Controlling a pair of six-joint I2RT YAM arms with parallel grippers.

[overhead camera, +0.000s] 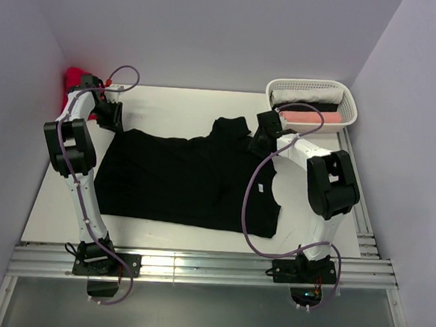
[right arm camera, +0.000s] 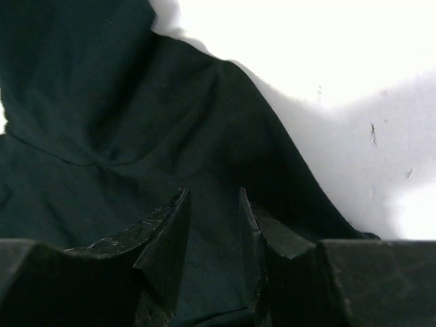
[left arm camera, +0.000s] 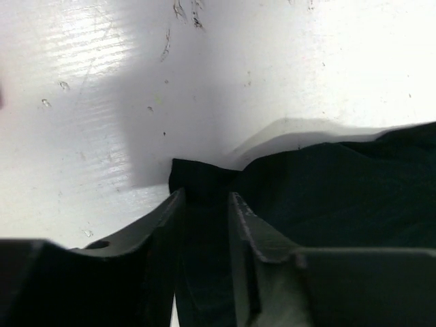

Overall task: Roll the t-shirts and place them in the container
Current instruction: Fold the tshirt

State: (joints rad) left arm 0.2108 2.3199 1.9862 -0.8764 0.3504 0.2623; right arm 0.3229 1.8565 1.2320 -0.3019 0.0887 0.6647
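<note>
A black short-sleeved t-shirt (overhead camera: 179,179) lies spread flat on the white table, with a small white tag (overhead camera: 261,187) near its right side. My left gripper (overhead camera: 117,126) is down at the shirt's far left corner. In the left wrist view, that corner of the t-shirt (left arm camera: 327,191) runs up between the parted fingers of the left gripper (left arm camera: 206,197). My right gripper (overhead camera: 258,146) is at the far right of the shirt, beside the sleeve. In the right wrist view, the right gripper (right arm camera: 213,194) straddles the t-shirt (right arm camera: 102,102), its jaws apart with cloth lying between them.
A white mesh basket (overhead camera: 351,105) stands at the back right and holds rolled pink cloth (overhead camera: 307,116) and white cloth (overhead camera: 305,98). A red cloth (overhead camera: 74,75) is bunched in the back left corner. Walls close in the table on three sides.
</note>
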